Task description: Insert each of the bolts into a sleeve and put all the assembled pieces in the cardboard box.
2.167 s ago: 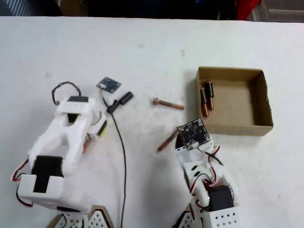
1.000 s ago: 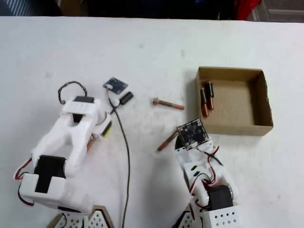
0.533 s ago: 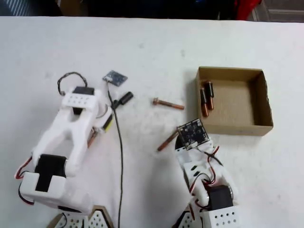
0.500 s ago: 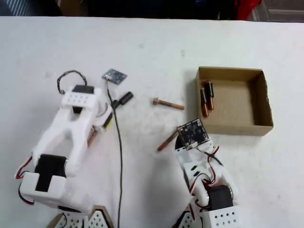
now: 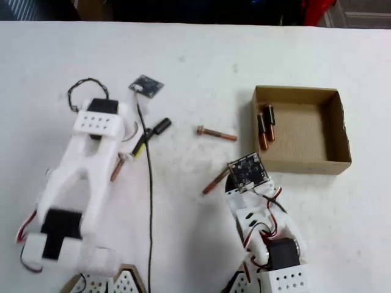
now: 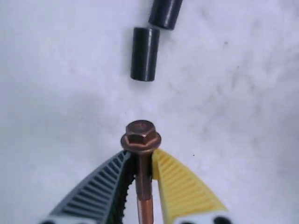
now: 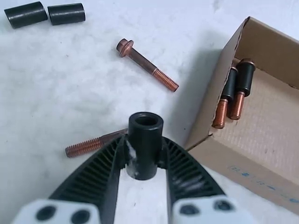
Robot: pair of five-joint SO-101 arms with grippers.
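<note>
Left gripper [image 6: 142,163]: clamped on a bolt [image 6: 141,140] by its shank; the head juts free toward two loose sleeves [image 6: 145,53] lying end to end
Right gripper [image 7: 145,149]: closed around a sleeve [image 7: 145,140], bore open upward; likely offered to receive a bolt
Loose bolts [image 7: 147,64]: two on the table, still unsleeved
Cardboard box [image 5: 305,165]: beside the right arm; two assembled pieces [image 5: 266,125] lie inside
</note>
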